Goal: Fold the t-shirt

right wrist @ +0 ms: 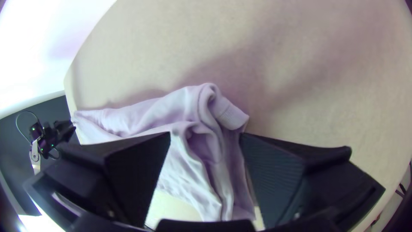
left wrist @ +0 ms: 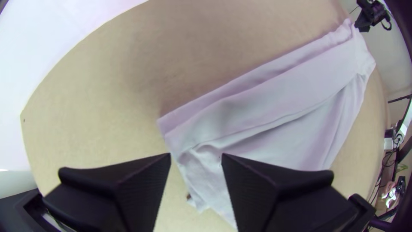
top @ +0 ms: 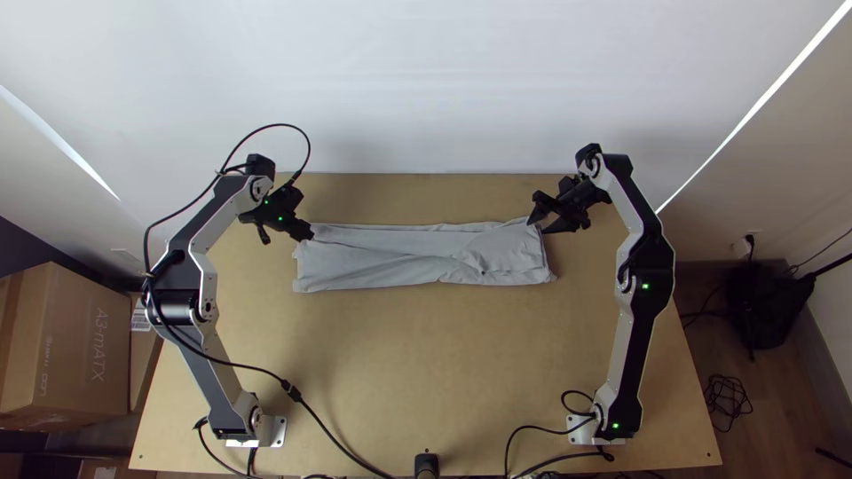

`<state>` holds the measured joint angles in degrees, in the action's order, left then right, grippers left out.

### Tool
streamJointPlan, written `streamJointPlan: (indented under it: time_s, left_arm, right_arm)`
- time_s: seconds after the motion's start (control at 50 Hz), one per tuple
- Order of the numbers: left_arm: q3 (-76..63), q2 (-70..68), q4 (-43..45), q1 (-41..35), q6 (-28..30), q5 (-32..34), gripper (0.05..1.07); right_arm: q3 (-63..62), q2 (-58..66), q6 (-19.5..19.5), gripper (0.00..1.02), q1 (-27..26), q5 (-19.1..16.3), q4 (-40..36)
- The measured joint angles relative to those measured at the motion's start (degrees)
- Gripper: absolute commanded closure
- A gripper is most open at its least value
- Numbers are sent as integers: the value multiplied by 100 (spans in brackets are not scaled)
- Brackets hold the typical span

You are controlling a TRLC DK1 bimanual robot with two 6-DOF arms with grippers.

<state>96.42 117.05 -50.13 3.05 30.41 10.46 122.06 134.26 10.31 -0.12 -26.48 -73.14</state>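
Note:
The grey t-shirt (top: 382,257) lies as a long, narrow folded strip across the table's far half, with creases and a bunched part toward its right end. My left gripper (top: 306,235) is at the strip's far left corner; in the left wrist view, the left gripper (left wrist: 196,159) stands open over the shirt's end (left wrist: 274,99). At the strip's far right corner is my right gripper (top: 536,225). In the right wrist view, the right gripper (right wrist: 205,135) is open, with rolled layers and a ribbed edge of the shirt (right wrist: 189,111) between and beyond its fingers.
Bare wooden table (top: 408,364) stretches between the strip and the near edge. A black cable (top: 333,435) crosses the near left part. A white wall (top: 426,89) rises behind the far edge. Cardboard boxes (top: 71,346) stand left of the table.

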Motion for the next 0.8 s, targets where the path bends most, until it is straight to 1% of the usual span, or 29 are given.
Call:
streamJointPlan:
  time_s: [0.1, 0.12, 0.14, 0.16, 0.3, 0.36, 0.58, 0.8]
  left_arm:
    - [-289, -127, 114, 153, -52, 380, 32]
    - [-321, -160, 120, 188, -79, 400, 29]
    - [-348, -188, 125, 223, -111, 415, 23]
    - [-361, -216, 125, 260, -142, 437, 20]
    - [-448, -511, 125, 546, -350, 684, 19]
    - [-520, -656, 120, 669, -391, 885, 13]
    - [-1034, -988, 52, 1075, -564, 1460, 12]
    - [-1591, -1054, 22, 1320, -634, 1808, 11]
  right_arm:
    - [-7, -7, 2, 3, -35, 33, 37]
    - [-24, -13, 4, 3, -48, 39, 57]
    - [-37, -26, 9, 3, -68, 57, 68]
    - [-85, -59, 15, 3, -85, 57, 101]
    - [-562, -490, 17, 3, -278, 81, 286]
    - [-844, -765, 17, 3, -348, 90, 409]
    - [-1788, -1659, 17, 3, -431, 96, 739]
    - [-2516, -2044, 15, 3, -452, -17, 953]
